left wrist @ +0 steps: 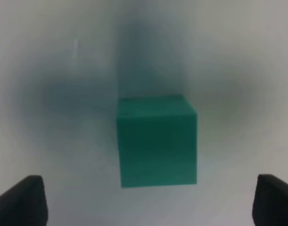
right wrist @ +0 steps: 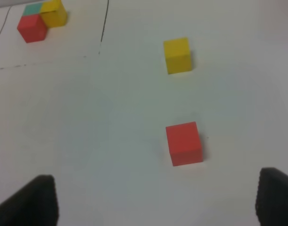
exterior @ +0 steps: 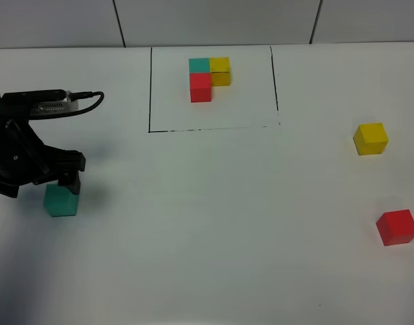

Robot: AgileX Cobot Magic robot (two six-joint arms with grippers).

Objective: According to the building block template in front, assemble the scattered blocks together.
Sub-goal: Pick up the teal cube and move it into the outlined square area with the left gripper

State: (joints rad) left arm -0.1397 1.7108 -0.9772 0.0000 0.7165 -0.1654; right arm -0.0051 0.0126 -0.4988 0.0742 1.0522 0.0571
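Scattered blocks: three plain matte cubes of equal size, all lying apart, none joined. The teal block (exterior: 61,201) sits at the left edge of the white table (exterior: 213,237), flat on one face; in the left wrist view it (left wrist: 157,141) shows clean, square edges and no marks. The yellow block (exterior: 370,139) and the red block (exterior: 397,227) lie at the far right, near each other but not touching, well apart from the teal one; the right wrist view shows the yellow (right wrist: 177,55) beyond the red (right wrist: 184,143). The building block template (exterior: 209,78) stands at the far middle of the table inside a thin black drawn rectangle (exterior: 150,88): teal and yellow side by side, red against the teal on the near side, an L. Progress, as judged: no part of the assembly is done; all three cubes need gathering and placing to match the L. The step in hand looks like the first pick, on the teal cube. The left gripper (exterior: 66,180) hangs directly over that cube, released, jaws spread wide to either side of it and gripping nothing (left wrist: 148,202). The right gripper (right wrist: 155,200) is out of the high view; its wrist view shows both fingertips wide apart, empty, facing the red and yellow cubes.
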